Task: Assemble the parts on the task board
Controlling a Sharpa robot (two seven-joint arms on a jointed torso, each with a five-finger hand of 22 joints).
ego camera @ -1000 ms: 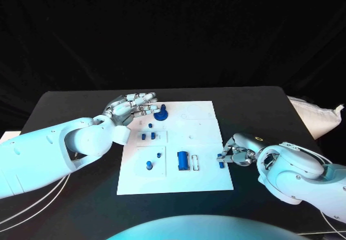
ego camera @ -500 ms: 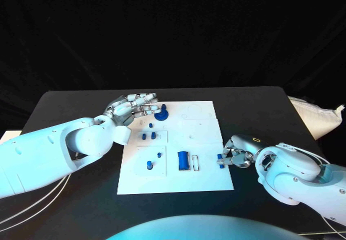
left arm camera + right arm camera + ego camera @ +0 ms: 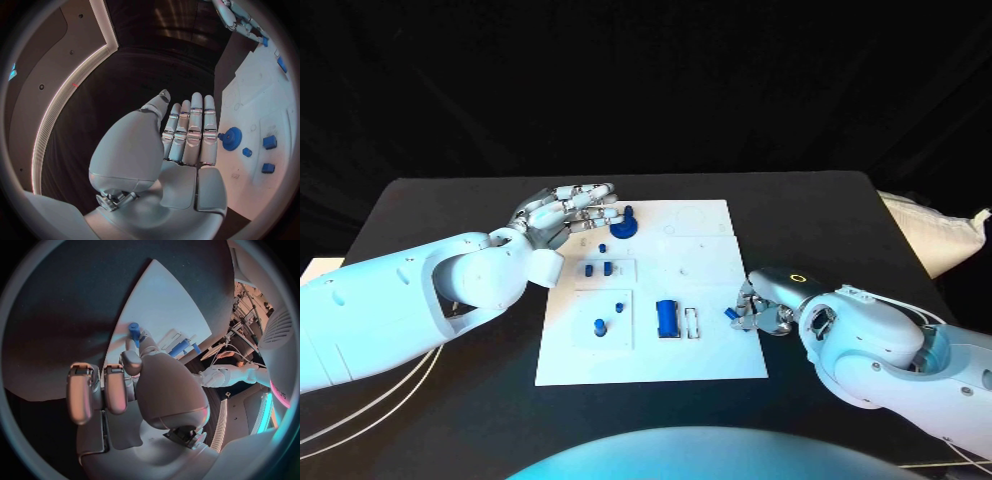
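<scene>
Since a second ago the right hand [image 3: 759, 312] has shifted slightly inward along the right edge of the flat white task board [image 3: 711, 355], toward nine o'clock; it pinches a small blue cylindrical peg [image 3: 733, 312] between thumb and a finger, its other fingers curled. In the right wrist view the peg [image 3: 134, 330] stands out past the fingertips [image 3: 131, 362] over the board's edge. The left hand [image 3: 570, 213] has stayed put at the board's ten o'clock corner, fingers straight and together, holding nothing, just beside a round blue knob [image 3: 622, 228] standing on the board. A blue rectangular block [image 3: 666, 319] sits in a slot near the board's middle, with small blue pegs [image 3: 596, 270] at its ten o'clock. The matte black bench [image 3: 834, 215] lies bare toward twelve and two o'clock.
</scene>
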